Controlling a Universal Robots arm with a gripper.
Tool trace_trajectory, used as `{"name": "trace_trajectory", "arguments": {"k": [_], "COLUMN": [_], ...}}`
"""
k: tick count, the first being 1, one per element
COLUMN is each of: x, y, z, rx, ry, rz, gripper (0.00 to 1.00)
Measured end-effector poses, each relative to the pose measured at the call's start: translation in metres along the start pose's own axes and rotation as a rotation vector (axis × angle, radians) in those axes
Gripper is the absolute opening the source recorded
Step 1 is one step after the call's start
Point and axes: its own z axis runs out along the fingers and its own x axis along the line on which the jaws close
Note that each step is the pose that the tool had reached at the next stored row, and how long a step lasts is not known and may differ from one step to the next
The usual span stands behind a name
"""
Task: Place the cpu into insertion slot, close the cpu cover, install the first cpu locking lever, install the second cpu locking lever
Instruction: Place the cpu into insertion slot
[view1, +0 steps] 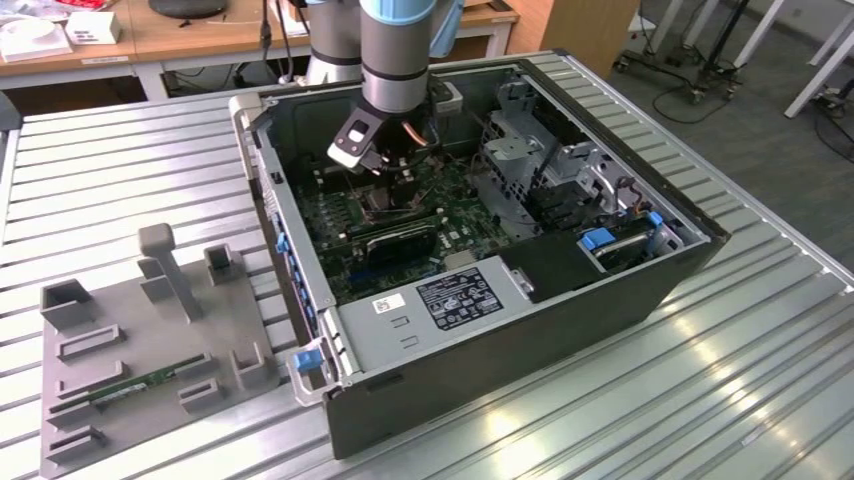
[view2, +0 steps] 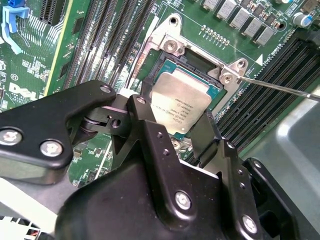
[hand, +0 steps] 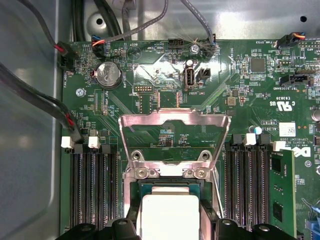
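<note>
Silvery-tan metal, dead centre in the second wrist view: the cpu (view2: 181, 100), pinched between the black fingers (view2: 141, 117) of the gripper (view2: 172, 127). Jaws narrow, pressed against two opposite edges of the chip. Flat, square-on, right over the insertion slot (view2: 194, 61), with a strip of the dark socket showing past one edge. Fully seated or a hair above? Cannot tell.

Over to the first wrist view: cpu cover (hand: 172, 119) swung up and open, a thin silvery frame standing off its hinge at the far side of the slot, green motherboard (hand: 240, 95) visible straight through its cut-out. Not closed over the chip. Long black memory slots (hand: 92, 190) flanking the socket on both sides. A round coin battery (hand: 108, 75) farther off on the board, near a bundle of cables.

Back in the second wrist view, a thin locking lever (view2: 280, 88) sticking out from the hinge corner, raised clear of the board, not latched.

From the exterior view: arm (view1: 395, 60) reaching straight down into the open computer case (view1: 534, 330), gripper low over the board. Case lying on a ribbed metal table (view1: 120, 170). On the exterior view's left, well apart from the case, a grey tray (view1: 120, 320) with a green memory stick (view1: 140, 385) resting in it.
</note>
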Motion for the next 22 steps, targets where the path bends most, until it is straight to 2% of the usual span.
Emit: {"name": "trace_trajectory", "arguments": {"k": [22], "x": [-0.0017], "y": [0.0002], "z": [0.0016], "rx": [-0.0003], "ry": [0.0009], "rz": [0.0], "gripper": [0.55]}}
